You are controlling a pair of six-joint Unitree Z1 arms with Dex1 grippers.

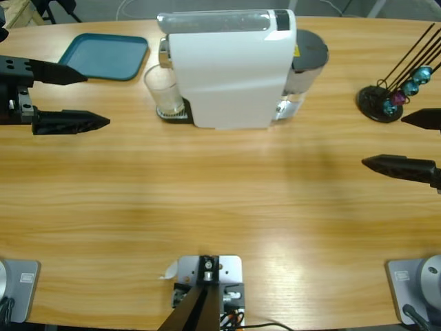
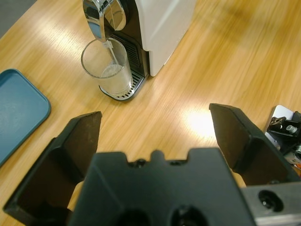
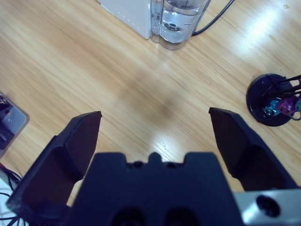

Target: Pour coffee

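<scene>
Two grippers sit idle at the counter's [image 1: 220, 200] ends, and I read this as the very start: nothing is gripped. My left gripper [image 1: 72, 96] has its fingers wide apart, aimed toward the clear glass tumbler [image 2: 107, 68]; my right gripper [image 1: 400, 141] is likewise spread, near the capsule stand [image 1: 386, 100].

The tumbler stands upright on the slotted metal drip tray [image 2: 126, 89] of the white coffee machine [image 1: 231, 69], directly under the chrome spout [image 2: 101, 19]. I can't make out any coffee in it; at most a pale film at the bottom, too faint to call.

My judgement: the next move calls for the left arm to travel in toward the tumbler, keeping the fingers spread to pass around its smooth round wall, which looks slick. The machine's boxy glossy shell stands close beside the glass, so clearance there is tight.

A teal tray [image 1: 107, 55] with rounded corners lies apart. The counter is varnished light wood with long grain.
</scene>
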